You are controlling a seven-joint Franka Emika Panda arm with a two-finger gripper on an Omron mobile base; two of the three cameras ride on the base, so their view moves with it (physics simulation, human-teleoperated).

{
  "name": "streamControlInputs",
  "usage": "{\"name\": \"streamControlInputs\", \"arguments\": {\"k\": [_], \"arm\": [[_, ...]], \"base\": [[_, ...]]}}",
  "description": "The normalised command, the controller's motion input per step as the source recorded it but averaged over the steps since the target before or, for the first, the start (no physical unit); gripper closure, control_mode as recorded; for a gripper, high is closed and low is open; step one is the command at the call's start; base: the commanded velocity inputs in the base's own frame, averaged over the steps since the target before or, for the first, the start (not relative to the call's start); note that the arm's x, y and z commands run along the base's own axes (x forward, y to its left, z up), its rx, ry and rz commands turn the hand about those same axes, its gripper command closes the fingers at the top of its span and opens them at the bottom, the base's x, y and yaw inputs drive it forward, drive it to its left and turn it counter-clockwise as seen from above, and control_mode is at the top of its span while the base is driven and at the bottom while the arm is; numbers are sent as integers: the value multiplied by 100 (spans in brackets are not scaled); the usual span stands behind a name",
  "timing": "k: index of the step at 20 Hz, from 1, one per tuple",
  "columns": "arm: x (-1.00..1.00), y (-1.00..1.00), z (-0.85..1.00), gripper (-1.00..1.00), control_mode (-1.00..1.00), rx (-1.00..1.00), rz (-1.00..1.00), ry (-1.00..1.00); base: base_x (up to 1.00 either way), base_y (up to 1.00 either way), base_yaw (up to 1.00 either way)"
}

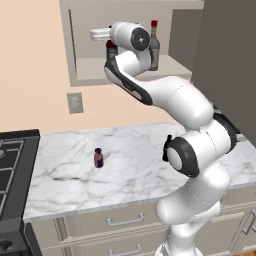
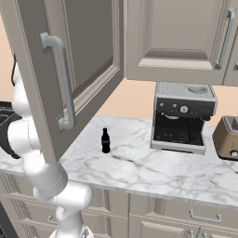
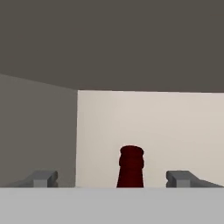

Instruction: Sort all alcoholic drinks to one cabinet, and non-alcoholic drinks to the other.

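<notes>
A marble counter [image 1: 130, 150] runs across the front of a simulated kitchen, with a drawer row below it and a black stove [image 1: 12, 155] at its left end. A short purple-pink container with a blue top [image 1: 98, 158] stands upright on the counter, left of the white robot arm [image 1: 190, 150] that rises from the lower right of the left base view. In the right base view a small black cola bottle [image 2: 106, 141] stands upright on the same counter, well apart from a coffee machine [image 2: 182, 118] and a toaster [image 2: 227, 135] further right, and a tall cabinet door with a long grey bar handle [image 2: 62, 83] hangs open in front. Above the counter the arm reaches up into an open wall cabinet [image 1: 80, 45] with a pale shelf. The gripper [image 3: 113, 177] is at the shelf with its fingers spread wide, holding nothing. Between the fingers, untouched on either side, the dark red neck of the brown-red bottle [image 3: 131, 167] stands upright on the shelf. In the left base view that bottle is mostly hidden behind the hand. Well apart from it to the right on the same shelf stands the clear bottle with a red cap [image 1: 154, 45]. A wall socket [image 1: 75, 102] sits on the peach wall below the cabinet.
</notes>
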Motion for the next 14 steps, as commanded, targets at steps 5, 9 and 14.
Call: {"name": "streamControlInputs", "arguments": {"k": [5,9,14], "arm": [[-70,0,0,-100,-100,0,0,0],[-94,0,0,-100,-100,0,0,0],[-100,0,0,-100,-100,0,0,0]], "base": [[0,0,0],[0,0,0],[0,0,0]]}}
